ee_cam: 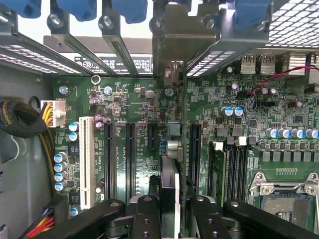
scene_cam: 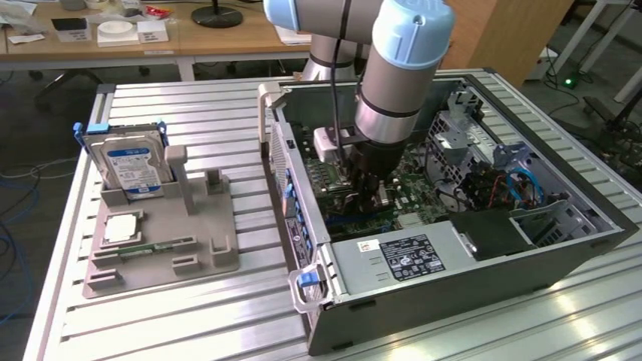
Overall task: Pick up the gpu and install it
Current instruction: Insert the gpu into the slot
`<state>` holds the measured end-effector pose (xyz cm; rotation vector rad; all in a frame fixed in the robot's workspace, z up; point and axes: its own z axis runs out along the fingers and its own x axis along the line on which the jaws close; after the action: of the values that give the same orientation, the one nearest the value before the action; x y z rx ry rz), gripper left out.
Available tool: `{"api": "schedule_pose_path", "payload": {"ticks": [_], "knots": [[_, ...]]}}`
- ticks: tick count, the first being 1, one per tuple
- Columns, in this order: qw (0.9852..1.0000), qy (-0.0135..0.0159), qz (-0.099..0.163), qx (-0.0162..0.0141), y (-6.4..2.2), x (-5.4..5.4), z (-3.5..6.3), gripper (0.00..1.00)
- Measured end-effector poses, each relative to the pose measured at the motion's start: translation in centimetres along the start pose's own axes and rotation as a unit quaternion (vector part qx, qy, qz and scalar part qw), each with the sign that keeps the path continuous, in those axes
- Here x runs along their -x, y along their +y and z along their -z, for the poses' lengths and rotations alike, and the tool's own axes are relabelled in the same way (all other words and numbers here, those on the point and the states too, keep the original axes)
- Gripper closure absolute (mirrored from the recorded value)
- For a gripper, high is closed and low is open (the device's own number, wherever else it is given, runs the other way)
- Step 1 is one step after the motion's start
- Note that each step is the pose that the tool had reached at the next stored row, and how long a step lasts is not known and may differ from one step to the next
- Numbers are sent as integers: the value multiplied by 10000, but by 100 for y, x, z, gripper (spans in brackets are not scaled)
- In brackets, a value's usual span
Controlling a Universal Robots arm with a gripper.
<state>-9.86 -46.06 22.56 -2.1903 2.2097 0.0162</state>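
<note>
The arm (scene_cam: 401, 68) comes down steeply, its last link near upright, and the wrist (scene_cam: 386, 124) points downward. The gripper (scene_cam: 363, 180) hangs below it. In the wrist view its fingers (ee_cam: 144, 216) stand partly closed, one on each side of the gpu (ee_cam: 170, 191), clamping it edge-on.

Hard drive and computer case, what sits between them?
Upright posts of the grey holder, then a strip of table; the exterior view shows it.
</note>
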Motion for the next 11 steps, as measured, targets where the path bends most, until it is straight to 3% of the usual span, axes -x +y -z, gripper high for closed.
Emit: {"api": "schedule_pose_path", "payload": {"ticks": [11], "knots": [[10000, 4, 1, 1, 6, 24, 2, 73]]}}
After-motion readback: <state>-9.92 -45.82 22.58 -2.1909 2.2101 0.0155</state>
